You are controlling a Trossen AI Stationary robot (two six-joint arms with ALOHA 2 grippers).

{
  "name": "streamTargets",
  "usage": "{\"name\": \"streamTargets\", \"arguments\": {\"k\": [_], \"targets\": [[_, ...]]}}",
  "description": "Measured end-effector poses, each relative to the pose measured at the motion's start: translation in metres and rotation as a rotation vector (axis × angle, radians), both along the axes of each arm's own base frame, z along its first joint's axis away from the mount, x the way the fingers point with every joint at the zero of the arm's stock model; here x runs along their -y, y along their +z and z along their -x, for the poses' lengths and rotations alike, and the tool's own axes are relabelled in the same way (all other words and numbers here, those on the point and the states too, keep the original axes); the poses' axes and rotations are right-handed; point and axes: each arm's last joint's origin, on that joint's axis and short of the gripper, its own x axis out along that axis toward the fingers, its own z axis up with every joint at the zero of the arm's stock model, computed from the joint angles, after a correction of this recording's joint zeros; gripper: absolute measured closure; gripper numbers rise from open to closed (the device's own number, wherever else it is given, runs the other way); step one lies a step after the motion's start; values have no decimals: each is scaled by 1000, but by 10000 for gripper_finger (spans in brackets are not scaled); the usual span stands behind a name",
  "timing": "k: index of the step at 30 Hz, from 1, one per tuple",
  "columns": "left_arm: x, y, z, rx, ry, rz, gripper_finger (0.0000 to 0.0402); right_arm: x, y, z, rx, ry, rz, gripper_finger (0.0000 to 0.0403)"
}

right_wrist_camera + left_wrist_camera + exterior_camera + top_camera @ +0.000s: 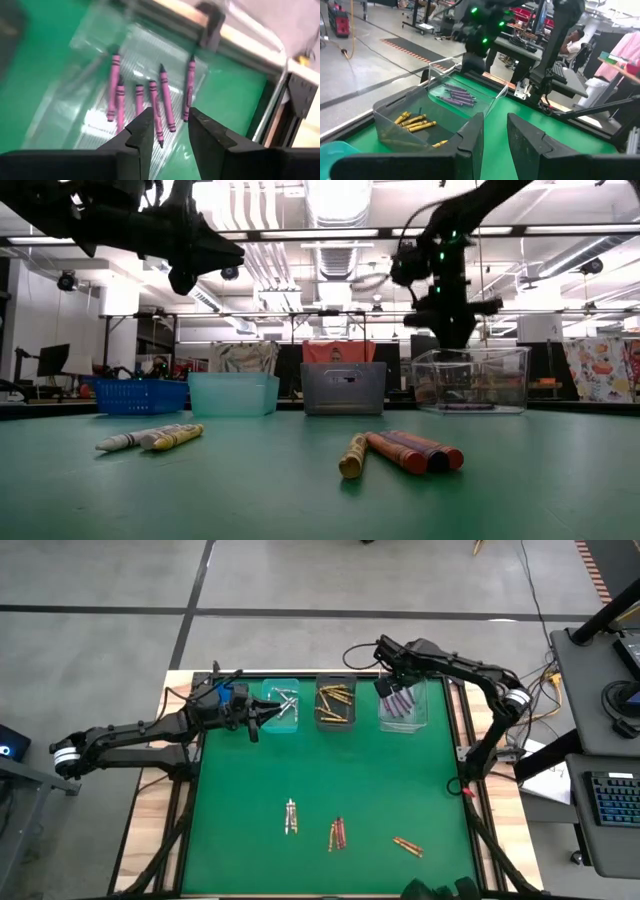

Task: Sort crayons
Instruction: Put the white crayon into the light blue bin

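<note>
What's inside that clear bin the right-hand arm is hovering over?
Purple crayons lie loose on the floor of the clear bin, six showing between and beyond the right gripper, whose fingers stand apart and empty. Those fingers cover the bin's near end, so more may be hidden.

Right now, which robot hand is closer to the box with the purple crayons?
The right one. The right gripper hangs directly over the clear bin holding the purple crayons. The left gripper is two bins away, over the bin of silver crayons.

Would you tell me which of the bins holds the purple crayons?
The clear bin at the row's right end, below the right end effector; the middle two hold gold or silver ones.
</note>
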Motion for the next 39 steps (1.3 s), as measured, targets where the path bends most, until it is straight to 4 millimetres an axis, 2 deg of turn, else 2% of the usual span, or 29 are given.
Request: {"name": "streamTargets", "arguments": {"k": [7,12,16,22,30,34,39], "targets": [[4,1,-2,36,-13,112,334,-40,42,-12,117,218,134,302],[17,1,-6,56,-74,213,334,-84,65,-22,212,394,208,309],[28,-1,-9,54,-120,298,334,-124,73,-25,287,523,236,314],[56,-9,-18,-6,-222,436,334,-181,70,-28,378,692,227,312],[115,-25,-21,-127,-254,616,351,-243,56,-32,447,821,152,319],[141,-37,-17,-193,-199,711,356,-262,51,-33,497,868,140,319],[169,-53,-14,-244,-131,812,358,-273,46,-33,523,899,134,319]]}}
